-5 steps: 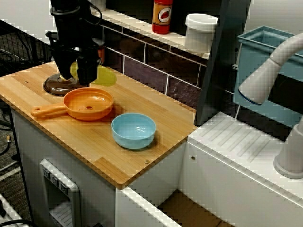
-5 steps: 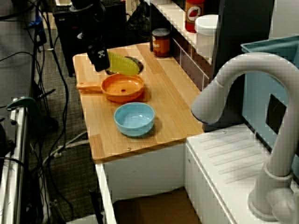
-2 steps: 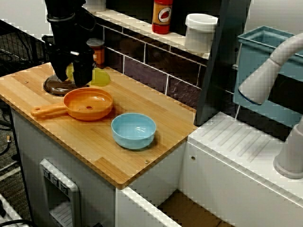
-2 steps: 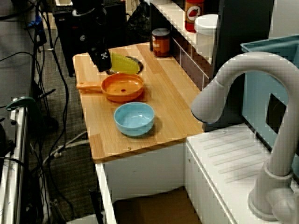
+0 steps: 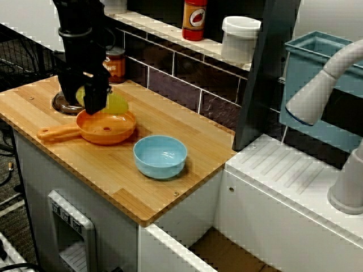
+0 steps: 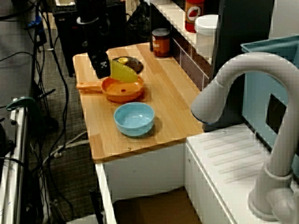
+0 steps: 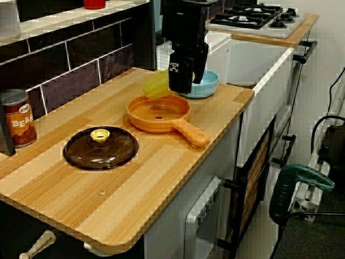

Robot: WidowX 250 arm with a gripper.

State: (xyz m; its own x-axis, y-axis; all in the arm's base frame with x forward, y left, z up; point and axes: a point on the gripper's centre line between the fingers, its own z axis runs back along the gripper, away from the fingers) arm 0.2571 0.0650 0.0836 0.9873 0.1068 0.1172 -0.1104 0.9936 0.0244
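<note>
Item: gripper (image 7: 182, 81), black, hanging upright over the pan (image 7: 157, 114), fingers pinching one end of the corn cob; the contact itself is hidden behind the fingers, but the corn cob hangs clear of the counter (image 5: 170, 122) with nothing else to bear it. Item: toy corn cob, yellow-green, held onto its side; its long axis runs roughly level, from the gripper toward the tiled wall, so the free end juts out on the wall side. Position: raised over the pan's wall-side rim, apart from it as far as the view from the counter's end shows; from the front it overlaps that rim. Item: pan, orange, shallow, nothing in it, handle pointing away from the wall toward the counter's front edge. Item: bowl (image 5: 160, 156), light blue, just beside the pan on its sink side, not touching. Item: lid (image 7: 101, 147), dark brown with a yellow knob, flat on the counter near the pan, opposite the bowl. Item: can (image 7: 17, 117), farther from the pan than the lid, against the wall.
</note>
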